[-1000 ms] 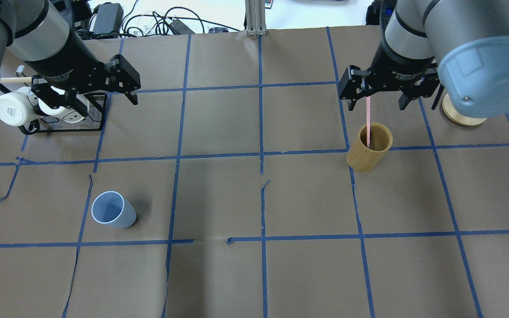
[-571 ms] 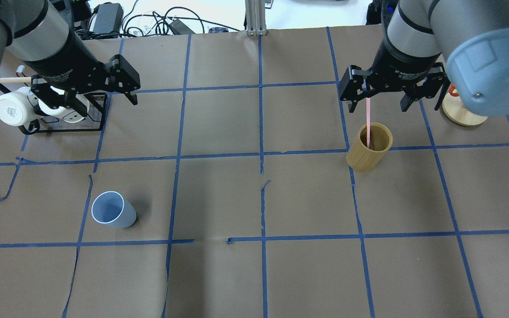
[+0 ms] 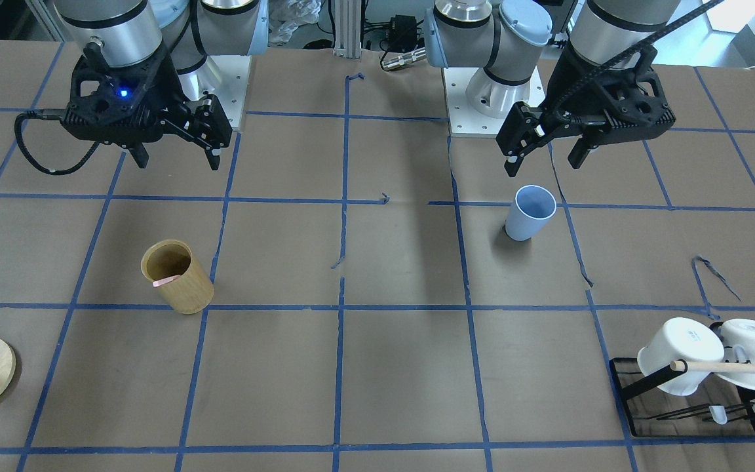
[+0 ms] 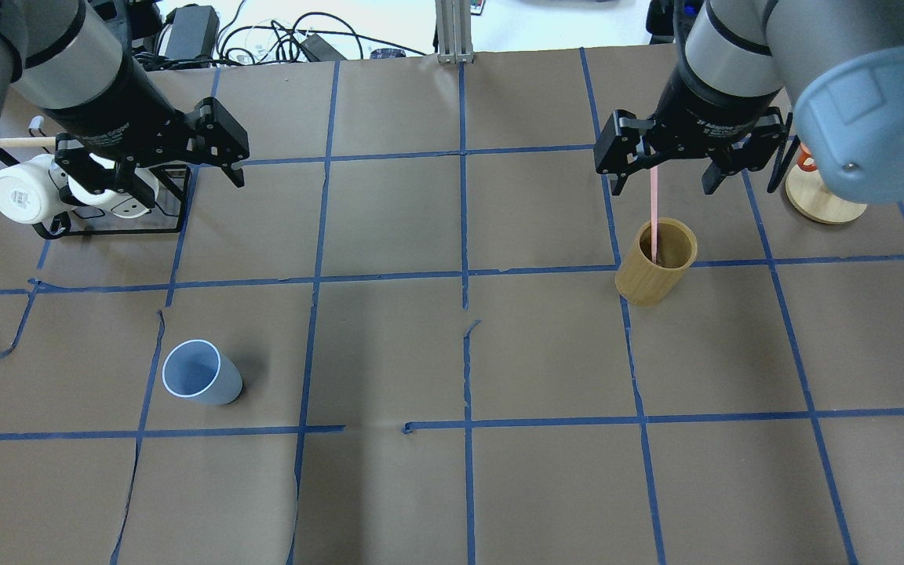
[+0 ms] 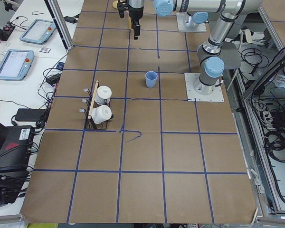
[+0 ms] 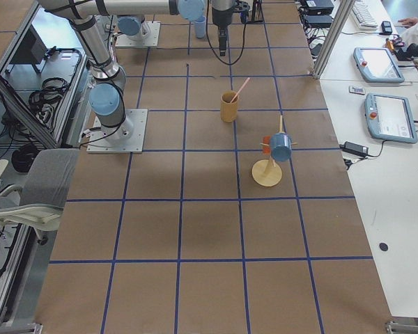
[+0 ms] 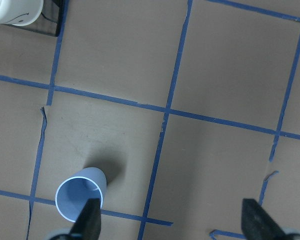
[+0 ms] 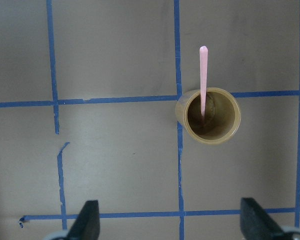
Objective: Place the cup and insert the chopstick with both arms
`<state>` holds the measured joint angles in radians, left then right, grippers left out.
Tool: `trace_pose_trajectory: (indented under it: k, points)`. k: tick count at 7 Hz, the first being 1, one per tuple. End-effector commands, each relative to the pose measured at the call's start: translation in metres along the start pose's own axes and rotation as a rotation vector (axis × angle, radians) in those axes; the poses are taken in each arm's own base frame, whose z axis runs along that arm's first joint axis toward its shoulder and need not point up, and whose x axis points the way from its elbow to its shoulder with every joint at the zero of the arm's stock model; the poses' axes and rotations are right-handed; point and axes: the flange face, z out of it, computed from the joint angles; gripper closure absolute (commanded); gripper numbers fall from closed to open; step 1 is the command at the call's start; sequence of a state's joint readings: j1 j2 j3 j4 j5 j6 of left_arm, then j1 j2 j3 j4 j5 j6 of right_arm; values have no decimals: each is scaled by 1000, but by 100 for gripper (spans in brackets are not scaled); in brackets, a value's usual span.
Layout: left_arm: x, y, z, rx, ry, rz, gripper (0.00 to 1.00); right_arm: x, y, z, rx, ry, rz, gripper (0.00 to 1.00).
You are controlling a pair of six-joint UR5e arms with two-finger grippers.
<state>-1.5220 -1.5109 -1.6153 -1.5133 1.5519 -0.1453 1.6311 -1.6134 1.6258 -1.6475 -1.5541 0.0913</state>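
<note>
The light-blue cup (image 4: 201, 374) stands upright on the brown paper, also in the front-facing view (image 3: 529, 213) and the left wrist view (image 7: 80, 200). My left gripper (image 4: 150, 184) is open and empty, high above the table, with the cup below it (image 3: 544, 164). A pale-pink chopstick (image 4: 654, 212) leans in a tan bamboo cylinder (image 4: 654, 263), its top sticking out (image 8: 203, 80). My right gripper (image 4: 664, 187) is open and empty, well above the cylinder and apart from the stick (image 3: 176, 160).
A black rack with white handled mugs (image 4: 28, 192) and a long wooden rod stands at the table's far left (image 3: 698, 357). A round wooden stand (image 4: 821, 200) with an orange piece sits at the far right. Cables lie beyond the table's back edge.
My right arm has shifted slightly toward the table's back and left, gripper still open. The left arm, cup, cylinder and chopstick have not moved.
</note>
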Motion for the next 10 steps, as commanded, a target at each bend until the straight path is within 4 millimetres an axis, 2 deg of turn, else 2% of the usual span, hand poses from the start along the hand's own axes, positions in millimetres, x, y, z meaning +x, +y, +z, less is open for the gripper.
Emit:
trace_pose_trajectory:
  k: [1,2,5,7,8,9,10]
  points:
    - [-4,-1,1,4,-51,112,0,1,9,-14,12,-3,-4,0]
    - [-4,-2,1,7,-51,113,0,3,14,-10,-43,-5,-1,0]
    - [-4,-1,2,2,-48,111,0,5,15,-13,-67,4,-65,0]
    - [-7,15,18,-30,-49,114,0,4,15,-13,-69,4,-65,0]
    - [-10,27,53,-100,-60,141,0,5,16,-13,-67,7,-65,0]
    - [-16,39,107,-135,-81,146,0,6,16,-12,-69,18,-64,0]
    - [-32,61,156,-156,-196,142,0,6,12,-8,-65,48,-74,0]
